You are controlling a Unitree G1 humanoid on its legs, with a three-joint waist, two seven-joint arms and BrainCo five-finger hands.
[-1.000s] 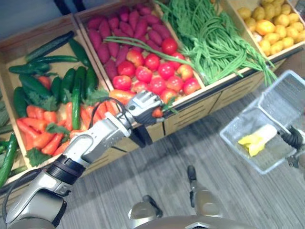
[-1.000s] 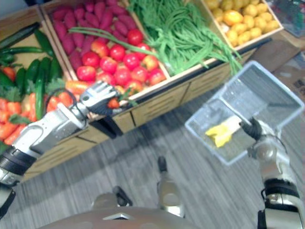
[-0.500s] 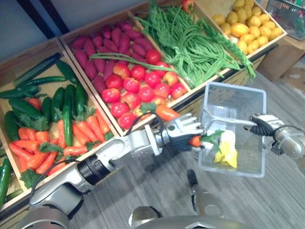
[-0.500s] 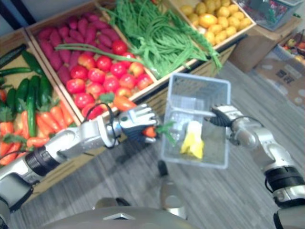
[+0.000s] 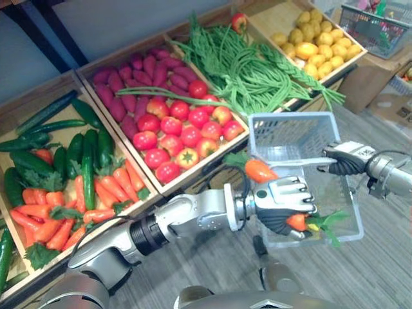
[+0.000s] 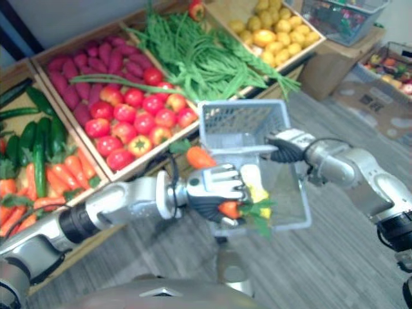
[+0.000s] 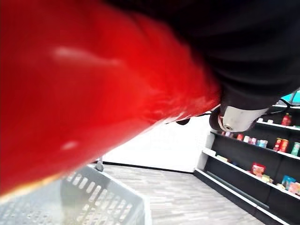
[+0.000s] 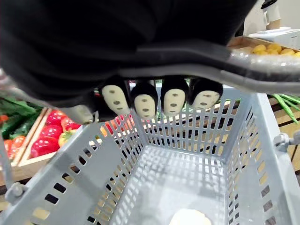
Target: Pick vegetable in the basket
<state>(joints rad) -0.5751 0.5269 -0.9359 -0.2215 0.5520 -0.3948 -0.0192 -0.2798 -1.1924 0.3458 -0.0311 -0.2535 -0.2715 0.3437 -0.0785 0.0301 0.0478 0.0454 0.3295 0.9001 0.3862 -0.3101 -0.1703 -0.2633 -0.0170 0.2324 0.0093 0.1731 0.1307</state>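
My left hand is shut on an orange carrot with green leaves and holds it over the near side of a grey plastic basket. In the left wrist view the carrot is pressed close in the hand, with the basket's wall beneath it. My right hand is shut on the basket's handle and holds the basket up in front of the stall, its fingers curled round the bar. A yellow item lies on the basket floor.
Wooden crates behind hold cucumbers, carrots, tomatoes, purple roots, green beans and yellow fruit. A second carrot is also held in my left hand, at the basket's left rim. Another basket stands far right.
My left hand has carried the carrots from the crate front rightward to over the basket. My right hand has swung the basket in toward it. The camera has shifted too.
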